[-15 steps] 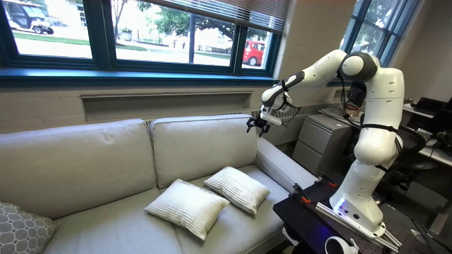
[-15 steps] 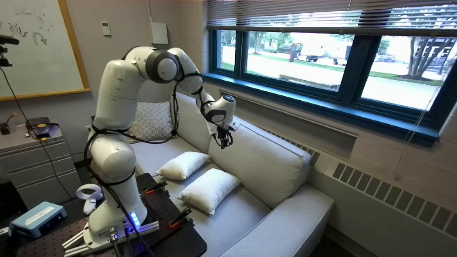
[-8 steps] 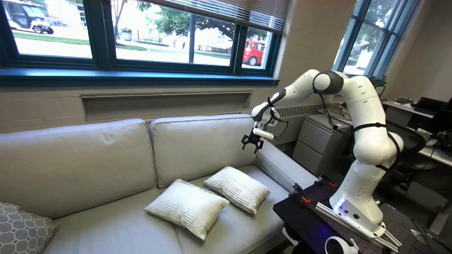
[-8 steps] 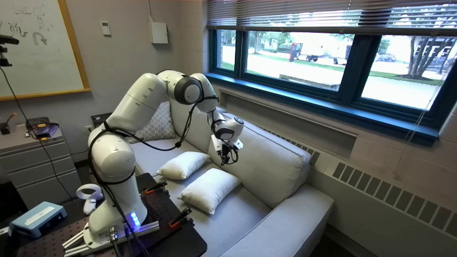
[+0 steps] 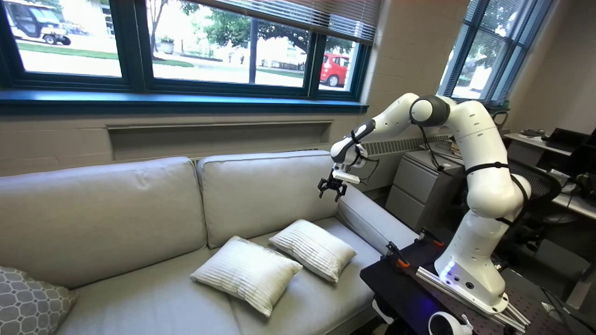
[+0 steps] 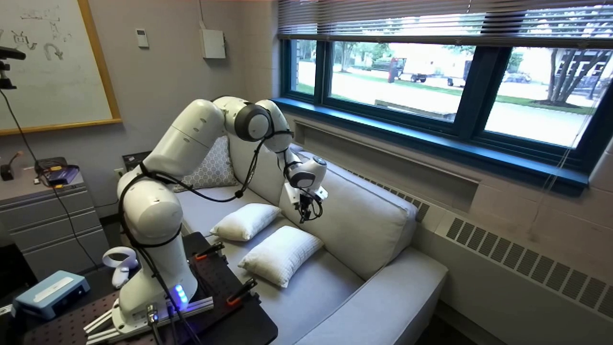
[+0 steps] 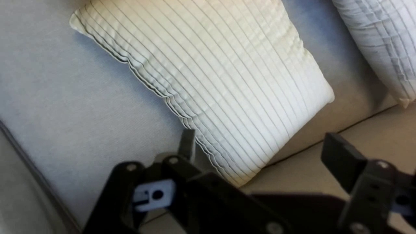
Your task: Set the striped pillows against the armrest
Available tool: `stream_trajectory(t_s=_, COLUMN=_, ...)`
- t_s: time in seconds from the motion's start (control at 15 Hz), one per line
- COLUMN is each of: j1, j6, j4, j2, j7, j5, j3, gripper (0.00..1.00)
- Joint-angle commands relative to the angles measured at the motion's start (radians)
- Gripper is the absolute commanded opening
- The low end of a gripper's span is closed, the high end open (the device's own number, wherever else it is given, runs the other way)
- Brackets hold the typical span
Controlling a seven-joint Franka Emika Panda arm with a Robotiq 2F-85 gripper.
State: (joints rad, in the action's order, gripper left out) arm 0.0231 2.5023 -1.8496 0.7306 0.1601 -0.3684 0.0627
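sofa [image 5: 107, 214]: on its seat [image 5: 135, 298] lie the farther pillow [image 5: 247, 275] and the nearer pillow [image 5: 313, 249], both striped, both flat; we judge the task is only at its beginning.
armrest [image 6: 383, 302]: no pillow leans on it, and a stretch of seat lies between; both pillows are left to be set there.
farther pillow: it rests toward the middle of the sofa; both exterior views give it whole, while the wrist view has only a part of it.
nearer pillow: it is closer to the armrest, though apart from it. the wrist view shows us a strip of seat between the pillows, while in an exterior view a corner [image 5: 294, 267] of the farther one seems to meet this one.
gripper [image 5: 329, 197]: it hangs in the air above the seat and holds nothing.
fingers [image 7: 343, 159]: they stand wide apart, as the wrist view shows best; how high they are over the nearer pillow, we cannot say surely.
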Motion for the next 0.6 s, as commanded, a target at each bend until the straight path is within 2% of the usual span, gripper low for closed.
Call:
stream_trajectory(t_s=0.0, j1=-0.015, j6=-0.009, j4=0.152, j2=0.138, j7=-0.032, j5=0.033, j3=0.021, gripper=1.00)
stream_trajectory(t_s=0.33, j1=-0.092, j6=-0.093, j4=0.408, j2=0.394, j7=-0.211, j5=0.040, j3=0.103, gripper=1.00)
stream_trajectory(t_s=0.53, j1=-0.114, j6=-0.196, j4=0.548, j2=0.521, j7=-0.292, j5=0.072, j3=0.109, gripper=1.00)
